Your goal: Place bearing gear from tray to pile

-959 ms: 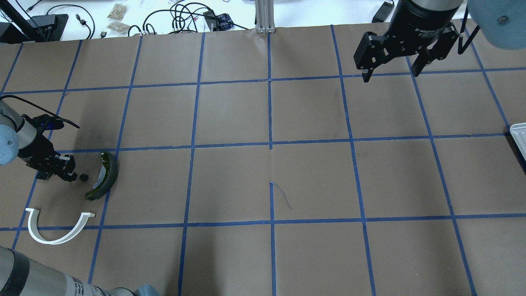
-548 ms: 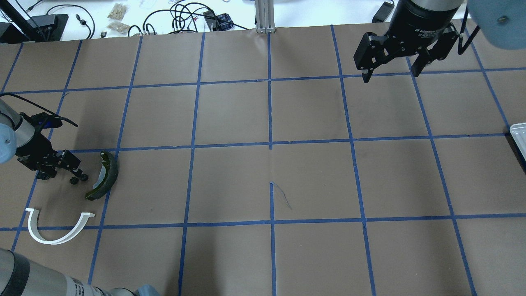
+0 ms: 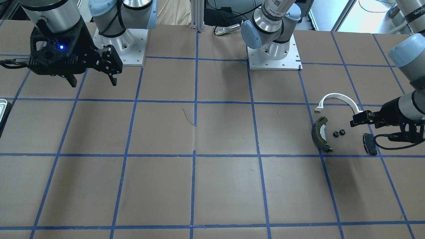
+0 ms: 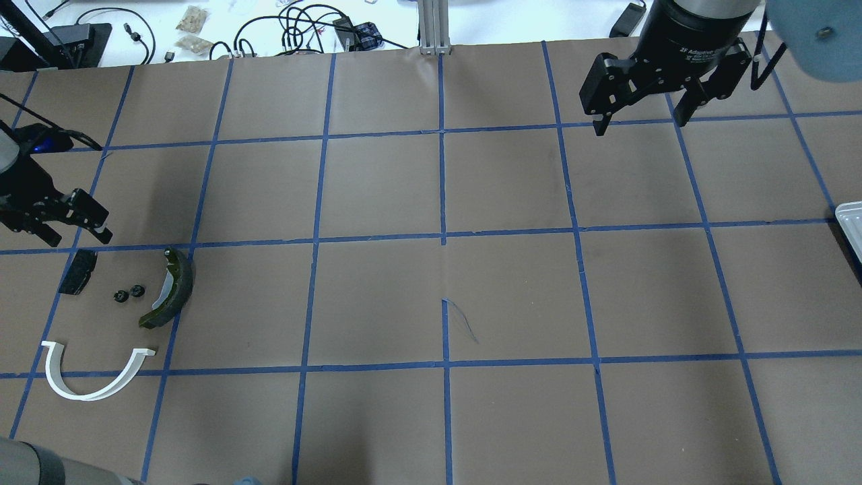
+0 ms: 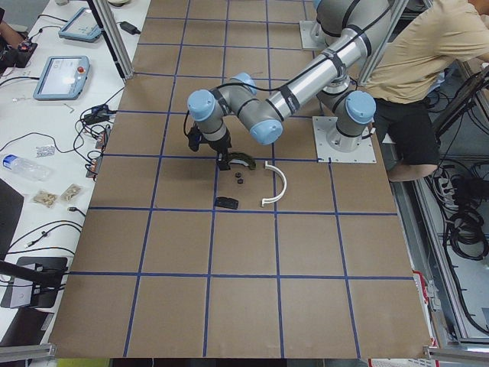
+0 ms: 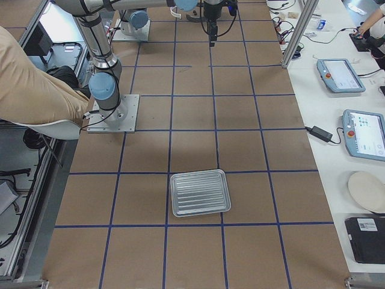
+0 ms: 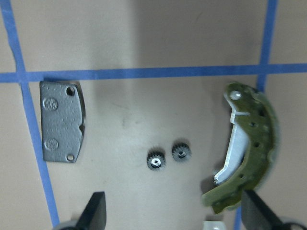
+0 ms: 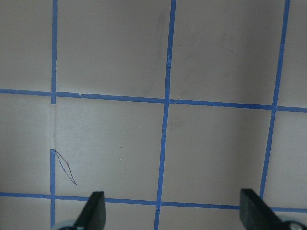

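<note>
Matt brown paper over the counter, faintly creased, gridded with smooth blue tape. Ribbed silvery sheet metal, softly shiny, for the tray. Grainy, dull grey face on the brake pad. Matt olive-green drilled lining on the brake shoe, over a pale bare-metal web. Dark toothed metal with bright hubs for both bearing gears. Smooth white plastic for the arch piece.

- Two bearing gears lie side by side between brake pad and brake shoe.
- Arch piece lies nearer the robot.
- Tray sits well apart, far right.
</note>
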`<action>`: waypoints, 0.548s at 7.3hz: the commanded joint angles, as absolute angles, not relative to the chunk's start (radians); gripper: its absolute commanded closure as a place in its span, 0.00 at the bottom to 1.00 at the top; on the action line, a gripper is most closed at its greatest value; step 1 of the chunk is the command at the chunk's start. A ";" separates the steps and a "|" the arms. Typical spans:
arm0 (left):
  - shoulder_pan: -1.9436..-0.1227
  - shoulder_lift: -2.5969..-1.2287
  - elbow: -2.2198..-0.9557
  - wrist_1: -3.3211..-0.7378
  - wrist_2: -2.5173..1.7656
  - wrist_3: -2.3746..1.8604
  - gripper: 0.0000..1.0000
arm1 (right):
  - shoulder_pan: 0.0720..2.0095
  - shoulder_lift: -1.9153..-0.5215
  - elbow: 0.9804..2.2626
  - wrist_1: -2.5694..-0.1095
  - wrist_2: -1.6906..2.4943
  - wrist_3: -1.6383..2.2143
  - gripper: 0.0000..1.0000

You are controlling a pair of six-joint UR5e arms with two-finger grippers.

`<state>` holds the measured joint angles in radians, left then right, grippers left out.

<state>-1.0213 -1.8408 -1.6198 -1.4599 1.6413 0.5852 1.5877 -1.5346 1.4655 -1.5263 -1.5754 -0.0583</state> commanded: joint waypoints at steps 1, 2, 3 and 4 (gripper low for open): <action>-1.168 -1.780 -1.485 -1.552 1.614 0.566 0.00 | 1.588 -1.535 1.465 -1.526 -1.575 -0.058 0.00; -1.233 -1.764 -1.447 -1.554 1.626 0.563 0.00 | 1.588 -1.536 1.466 -1.526 -1.575 -0.058 0.00; -1.303 -1.743 -1.444 -1.572 1.631 0.508 0.00 | 1.588 -1.534 1.466 -1.528 -1.575 -0.058 0.00; -1.366 -1.724 -1.447 -1.569 1.611 0.401 0.00 | 1.588 -1.535 1.466 -1.528 -1.575 -0.058 0.00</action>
<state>-1.2808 -1.7497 -1.4533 -1.5638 1.6245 0.5041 1.5877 -1.5349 1.4663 -1.5273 -1.5754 -0.0583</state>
